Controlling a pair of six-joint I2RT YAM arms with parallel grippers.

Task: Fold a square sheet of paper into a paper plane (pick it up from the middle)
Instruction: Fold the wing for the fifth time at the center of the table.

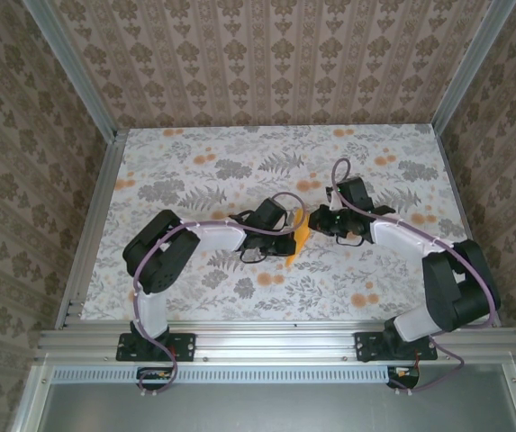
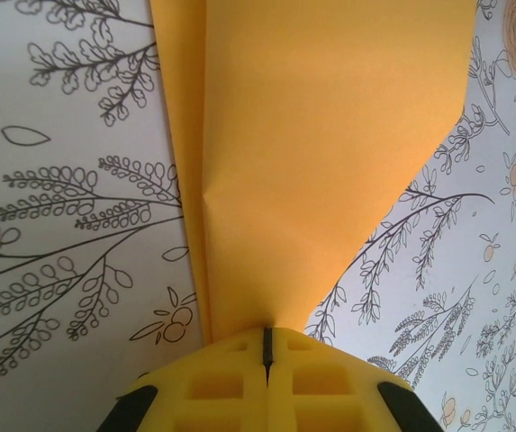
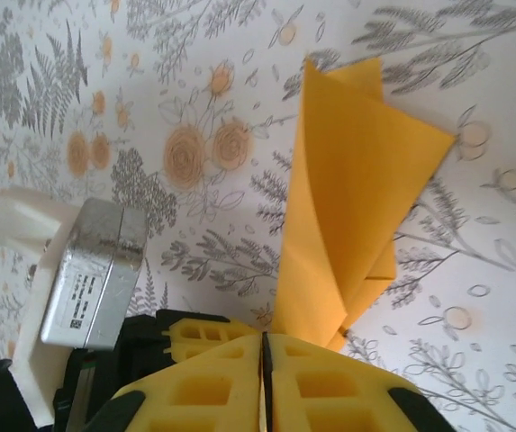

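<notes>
The square sheet of paper (image 1: 299, 243) is bright orange, folded into a creased pointed shape, and hangs just above the middle of the table between both grippers. In the left wrist view the paper (image 2: 330, 135) fans out straight from the closed tips of my left gripper (image 2: 267, 331), which is shut on its narrow end. My right gripper (image 3: 264, 337) is almost shut, and the folded paper (image 3: 357, 198) rises from right beside the seam of its jaws, layers splayed. In the top view the left gripper (image 1: 290, 237) and right gripper (image 1: 318, 223) nearly touch.
The floral tablecloth (image 1: 194, 180) covers the table. Aluminium rails (image 1: 86, 234) run along its left, right and near edges, with patterned walls beyond. From the right wrist, the left arm's silver camera box (image 3: 95, 270) and yellow fingers (image 3: 194, 333) sit close by.
</notes>
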